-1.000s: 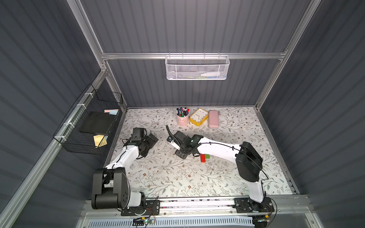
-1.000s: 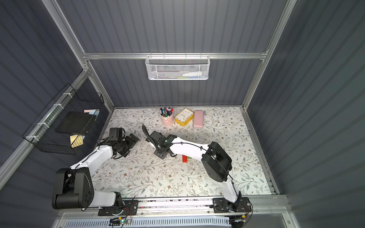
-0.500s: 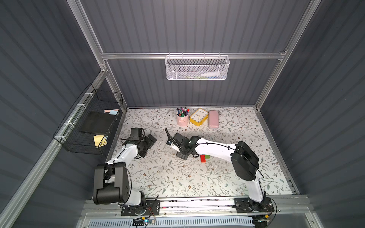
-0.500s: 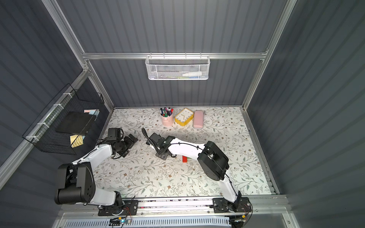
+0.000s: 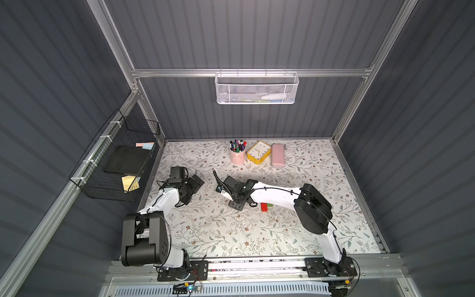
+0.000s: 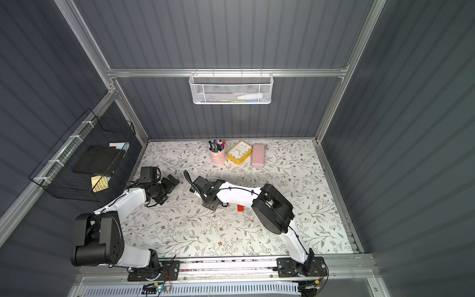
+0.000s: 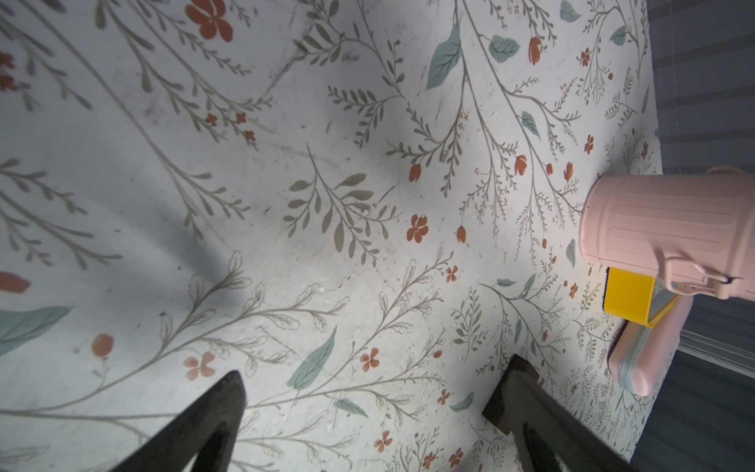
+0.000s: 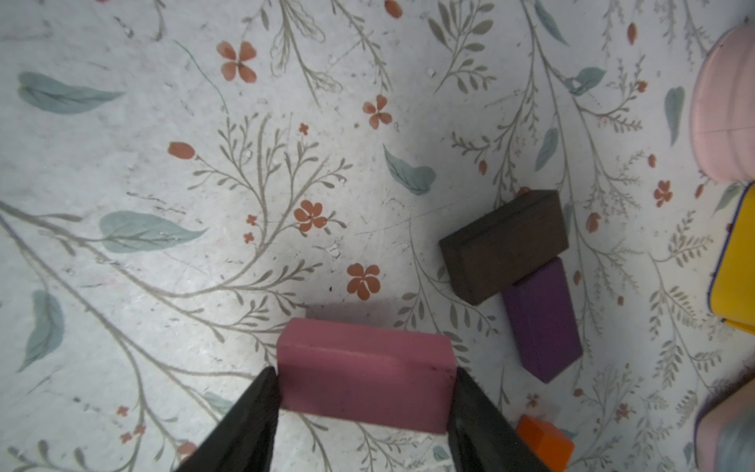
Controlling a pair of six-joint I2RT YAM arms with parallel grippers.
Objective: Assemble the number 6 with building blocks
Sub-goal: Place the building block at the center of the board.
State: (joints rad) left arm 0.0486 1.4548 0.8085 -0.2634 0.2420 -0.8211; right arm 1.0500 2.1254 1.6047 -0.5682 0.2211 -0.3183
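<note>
Near the brown block, right gripper clamps the pink block, left gripper gapes empty, so a sloppy set-down could knock brown askew.

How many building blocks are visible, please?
6: pink rectangular block in the right pincer; dark brown block touching purple block; orange block, partly cut off; red block and green cube beside the right arm.

The right arm's elbow is swinging in toward the middle of the desk, and the right end effector is sinking slightly toward the desk, taking along the pink block pinched between its fingers. The left end effector is holding still, and so is the left arm's elbow.
</note>
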